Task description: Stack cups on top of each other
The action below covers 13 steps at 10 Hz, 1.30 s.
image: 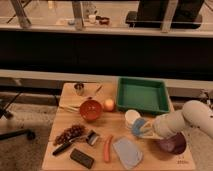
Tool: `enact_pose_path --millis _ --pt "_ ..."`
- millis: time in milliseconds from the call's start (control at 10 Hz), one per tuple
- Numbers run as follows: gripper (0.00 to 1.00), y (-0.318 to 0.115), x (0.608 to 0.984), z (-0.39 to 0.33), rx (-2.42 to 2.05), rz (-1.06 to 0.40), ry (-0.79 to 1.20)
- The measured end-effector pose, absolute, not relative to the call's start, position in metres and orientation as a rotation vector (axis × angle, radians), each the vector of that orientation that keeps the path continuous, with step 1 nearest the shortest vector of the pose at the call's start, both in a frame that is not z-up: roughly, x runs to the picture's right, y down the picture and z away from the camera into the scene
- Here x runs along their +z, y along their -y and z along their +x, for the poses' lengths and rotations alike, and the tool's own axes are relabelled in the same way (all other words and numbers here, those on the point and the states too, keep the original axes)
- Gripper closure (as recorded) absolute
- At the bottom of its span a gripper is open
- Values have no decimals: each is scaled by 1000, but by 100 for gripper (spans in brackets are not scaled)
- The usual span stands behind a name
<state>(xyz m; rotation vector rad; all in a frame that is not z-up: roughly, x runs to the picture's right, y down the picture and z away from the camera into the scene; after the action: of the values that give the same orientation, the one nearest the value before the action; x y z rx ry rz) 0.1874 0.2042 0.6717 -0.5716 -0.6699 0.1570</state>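
Note:
The cream-white cup (131, 117) stands upright on the wooden table (60, 161), just in front of the green tray. The light blue cup (139, 126) sits tilted right beside it, to its front right, touching or nearly touching it. My gripper (145, 131) reaches in from the right at the end of the white arm (185, 122) and is closed around the light blue cup. The cup's underside is hidden, so I cannot tell whether it rests on the table.
A green tray (142, 96) lies behind the cups. A dark purple bowl (173, 144) sits under the arm. A red bowl (91, 110), an orange fruit (109, 104), a metal cup (79, 88), grapes (70, 134), a carrot (107, 148), a blue-grey cloth (127, 152) and a black block (82, 158) lie left.

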Motion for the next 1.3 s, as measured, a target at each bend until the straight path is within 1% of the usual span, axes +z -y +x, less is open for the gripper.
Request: enact_pose_path --millis 800,1300 --pt "100 -183 670 172 164 -558 687" --pt "100 -169 675 187 198 -541 680"
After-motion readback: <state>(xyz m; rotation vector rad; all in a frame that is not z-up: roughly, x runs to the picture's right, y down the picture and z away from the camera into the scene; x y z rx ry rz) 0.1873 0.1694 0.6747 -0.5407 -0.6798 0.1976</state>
